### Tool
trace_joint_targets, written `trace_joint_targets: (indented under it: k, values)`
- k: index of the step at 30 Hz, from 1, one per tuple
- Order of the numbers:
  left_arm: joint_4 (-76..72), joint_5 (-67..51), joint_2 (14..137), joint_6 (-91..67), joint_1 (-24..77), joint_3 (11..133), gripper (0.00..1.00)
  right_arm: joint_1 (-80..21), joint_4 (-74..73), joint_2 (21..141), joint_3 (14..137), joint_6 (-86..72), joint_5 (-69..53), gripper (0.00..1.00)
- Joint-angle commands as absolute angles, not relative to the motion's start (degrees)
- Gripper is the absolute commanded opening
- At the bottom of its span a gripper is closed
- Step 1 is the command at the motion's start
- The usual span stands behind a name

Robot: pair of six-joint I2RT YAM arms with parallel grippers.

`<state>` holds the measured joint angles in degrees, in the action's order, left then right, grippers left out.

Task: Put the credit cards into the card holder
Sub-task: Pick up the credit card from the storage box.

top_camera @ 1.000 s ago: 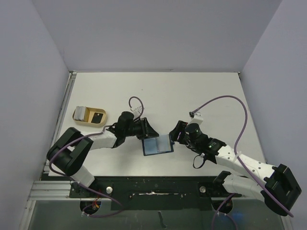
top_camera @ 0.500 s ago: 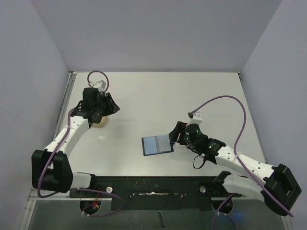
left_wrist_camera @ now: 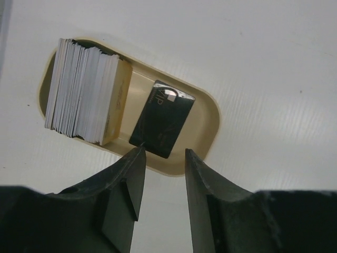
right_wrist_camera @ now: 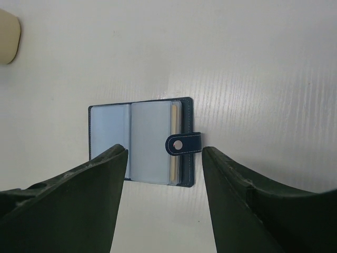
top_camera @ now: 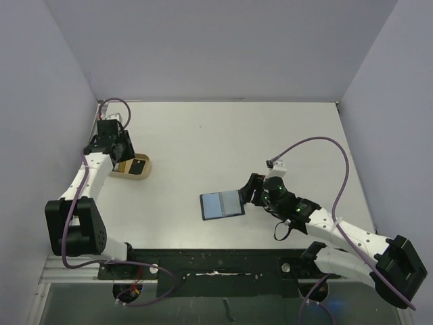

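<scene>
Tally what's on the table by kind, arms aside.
Card holder: 1
Beige tray: 1
Loose black card: 1
Stack of cards: 1 (single cards too tightly packed to count)
Total: 4

Reads "VIP" in pale letters at one short end of the black card (left_wrist_camera: 162, 120), lying in the beige tray (left_wrist_camera: 210, 124). Shows a small light patch just beside those letters, too blurred to make out. Carries fainter marks further along the same face, likewise illegible.
</scene>
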<state>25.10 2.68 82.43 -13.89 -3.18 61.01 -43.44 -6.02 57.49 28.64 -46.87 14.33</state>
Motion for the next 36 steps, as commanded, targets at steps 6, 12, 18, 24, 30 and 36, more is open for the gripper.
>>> trace_joint_targets:
  k: [6,12,18,24,30,36]
  values:
    - [26.2,17.2,88.3,-7.5,-4.9,69.4,0.36,-42.8,-2.1,55.9,28.3,-45.6,14.3,0.59]
    - [25.7,18.1,91.5,-4.1,-5.0,70.7,0.36,-42.7,-2.0,56.4,28.7,-45.1,14.1,0.6]
    - [24.9,16.8,93.2,-3.2,-5.0,69.8,0.37,-42.7,-1.9,56.8,28.5,-45.4,14.1,0.6]
    - [26.0,15.9,96.5,-3.3,-5.0,70.4,0.39,-42.6,-2.0,57.0,28.7,-45.0,14.0,0.6]
    - [27.5,18.3,99.1,-3.0,-5.0,71.6,0.39,-42.5,-2.2,56.7,28.7,-45.1,14.0,0.6]
    - [27.7,20.2,99.3,-2.7,-5.0,71.6,0.39,-42.3,-2.2,56.7,28.7,-45.0,13.7,0.6]
